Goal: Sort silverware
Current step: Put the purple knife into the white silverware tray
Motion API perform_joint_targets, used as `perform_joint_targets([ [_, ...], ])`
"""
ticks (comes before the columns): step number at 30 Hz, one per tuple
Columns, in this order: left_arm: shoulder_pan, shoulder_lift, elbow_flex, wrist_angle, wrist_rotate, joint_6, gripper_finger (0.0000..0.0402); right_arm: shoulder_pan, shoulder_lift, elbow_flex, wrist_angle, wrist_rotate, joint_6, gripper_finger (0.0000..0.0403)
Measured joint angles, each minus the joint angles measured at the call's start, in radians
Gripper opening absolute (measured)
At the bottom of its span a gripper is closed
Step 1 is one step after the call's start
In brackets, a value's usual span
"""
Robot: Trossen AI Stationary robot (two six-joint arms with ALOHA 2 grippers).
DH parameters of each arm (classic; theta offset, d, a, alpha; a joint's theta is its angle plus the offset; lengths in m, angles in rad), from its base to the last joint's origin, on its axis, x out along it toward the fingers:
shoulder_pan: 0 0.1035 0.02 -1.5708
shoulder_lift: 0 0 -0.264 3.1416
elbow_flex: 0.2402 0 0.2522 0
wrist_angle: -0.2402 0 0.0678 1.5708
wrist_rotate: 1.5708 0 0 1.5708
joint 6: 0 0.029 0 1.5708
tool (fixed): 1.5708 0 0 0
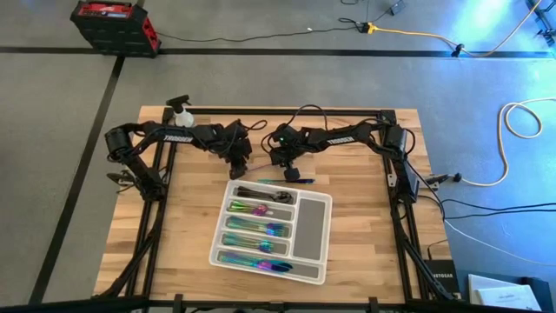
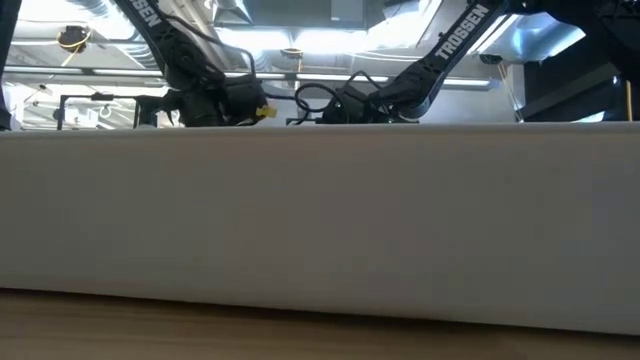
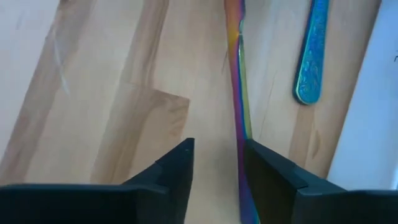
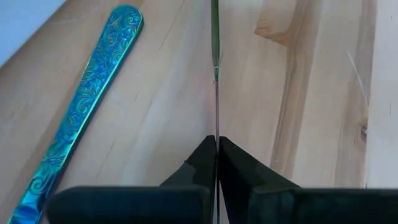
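Observation:
A slim rainbow piece of silverware (image 3: 237, 93) stretches between my two grippers, just beyond the far edge of the white tray (image 1: 328, 235). My right gripper (image 4: 216, 140) is shut on one end of it. My left gripper (image 3: 217, 146) is open around the other end, with the piece running close along one finger's inner side. A teal-blue piece (image 4: 84, 106) lies flat on the wood between the held piece and the tray. More rainbow silverware (image 1: 256, 228) and dark pieces (image 1: 261, 193) lie in the tray's compartments. My left gripper: the piece runs close along the inner side of one finger (image 3: 264, 168), lengthwise. I cannot tell whether it touches. My right gripper pinches the piece's thin end (image 4: 216, 127) between its two fingers, slanting down from the table's right. The piece shows edge-on and runs straight on past the fingertips, in line with the fingers.
A spray bottle (image 1: 182, 111) stands at the table's far left corner. The tray's wall (image 2: 320, 220) fills most of the low view. The tray's wide right compartment (image 1: 311, 228) holds nothing. Bare wood (image 1: 365, 200) lies to the tray's right and left.

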Motion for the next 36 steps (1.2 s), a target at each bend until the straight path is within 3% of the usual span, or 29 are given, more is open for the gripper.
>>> perform_joint_targets([
  [8,-0.039,0.0,0.0,0.017,-0.01,-0.013,0.0183,0.0,0.0,0.0,0.0,0.0,0.0,0.0],
  [14,-0.06,0.0,0.0,0.024,-0.033,-0.012,0.0194,0.0,0.0,-0.001,0.003,0.003,0.037,0.0],
  [17,-0.065,0.0,0.0,0.032,-0.088,-0.007,0.019,0.001,0.0,-0.001,0.005,0.004,0.056,0.0],
  [30,-0.083,0.05,0.003,0.017,-0.131,-0.004,0.017,-0.004,0.0,-0.001,0.009,-0.007,0.132,0.0],
  [36,-0.085,0.05,0.001,0.008,-0.183,0.082,0.0118,-0.004,0.0,-0.001,0.014,-0.014,0.162,0.0],
])
